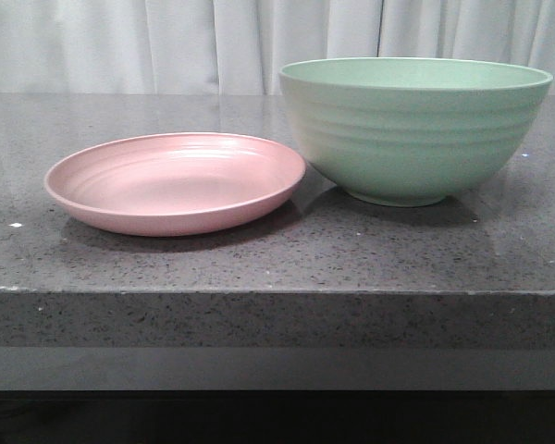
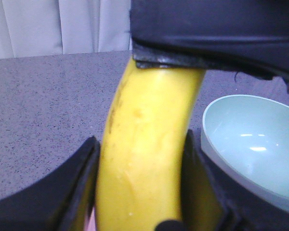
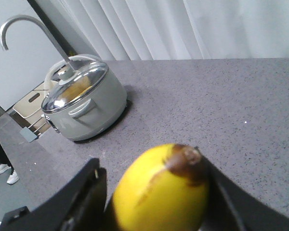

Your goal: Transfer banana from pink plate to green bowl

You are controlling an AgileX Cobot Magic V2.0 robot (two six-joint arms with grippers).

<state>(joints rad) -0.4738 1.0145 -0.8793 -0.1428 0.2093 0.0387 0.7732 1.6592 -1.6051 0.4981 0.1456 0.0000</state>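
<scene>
The banana (image 2: 144, 144) is off the table, out of the front view. My left gripper (image 2: 142, 192) is shut near one end of it, a finger pressed on each side. My right gripper (image 3: 154, 166) is closed around the banana's (image 3: 159, 192) brown-tipped end; one finger touches the tip and the other sits tight beside it. Its black body (image 2: 212, 33) covers the banana's far end in the left wrist view. The pink plate (image 1: 176, 182) lies empty at the left. The green bowl (image 1: 414, 129) stands to its right, nearly touching it, and shows empty below the banana (image 2: 255, 149).
Neither arm shows in the front view. The grey speckled counter (image 1: 277, 264) ends in a front edge close to the plate and bowl. A lidded grey pot (image 3: 82, 103) and a curved faucet (image 3: 19, 24) are in the right wrist view. White curtains hang behind.
</scene>
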